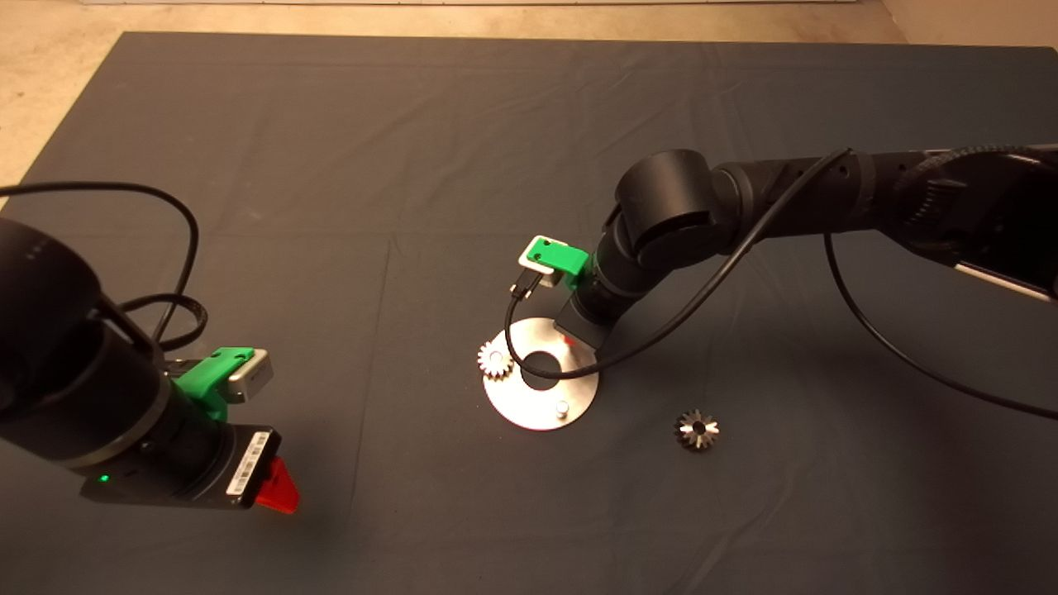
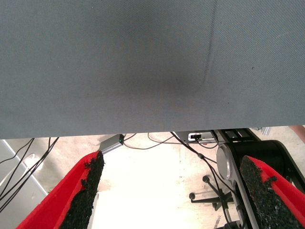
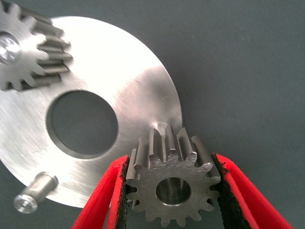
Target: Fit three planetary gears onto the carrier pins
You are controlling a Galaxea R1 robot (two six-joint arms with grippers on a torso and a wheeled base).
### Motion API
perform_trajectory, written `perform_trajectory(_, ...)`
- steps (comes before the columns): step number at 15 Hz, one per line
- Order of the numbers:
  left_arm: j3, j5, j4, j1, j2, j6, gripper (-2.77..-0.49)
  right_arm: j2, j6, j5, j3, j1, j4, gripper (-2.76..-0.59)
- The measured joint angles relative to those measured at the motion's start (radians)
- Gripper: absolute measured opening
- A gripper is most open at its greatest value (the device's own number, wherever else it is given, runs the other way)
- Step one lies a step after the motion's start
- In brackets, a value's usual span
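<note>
The round silver carrier plate (image 1: 529, 409) lies mid-mat. One planetary gear (image 1: 496, 359) sits on the pin at its left edge. Another pin (image 1: 562, 407) stands bare at the near edge. My right gripper (image 1: 570, 340) hangs over the plate's right side. In the right wrist view this gripper (image 3: 171, 162) is shut on a second gear (image 3: 169, 191), held at the plate's (image 3: 119, 71) rim, with a pin tip (image 3: 161, 127) just showing behind it. The seated gear (image 3: 28, 47) and bare pin (image 3: 33, 195) also show there. A third gear (image 1: 697, 430) lies loose on the mat to the right.
My left gripper (image 1: 277, 487) is parked at the lower left, open and empty (image 2: 176, 191), looking past the mat's edge at floor cables and stands. The right arm's black cable (image 1: 529, 364) loops over the plate.
</note>
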Motion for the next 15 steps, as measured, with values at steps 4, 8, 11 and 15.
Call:
perform_trajectory(4, 0.0, 0.0, -0.001, 0.0, 0.0, 0.0, -1.22, 0.007, 0.0, 0.003, -0.005, 0.0, 0.0, -2.29)
perform_trajectory(8, 0.0, 0.0, -0.002, 0.0, 0.0, 0.0, -1.22, 0.014, 0.0, 0.003, -0.006, 0.0, 0.0, -2.29)
perform_trajectory(11, 0.005, 0.0, -0.003, 0.0, 0.0, 0.0, -1.22, 0.013, 0.0, 0.002, -0.006, 0.0, 0.0, -2.29)
perform_trajectory(15, 0.006, 0.0, -0.003, 0.0, 0.0, 0.0, -1.22, 0.011, 0.0, 0.0, -0.006, -0.001, -0.001, -2.29)
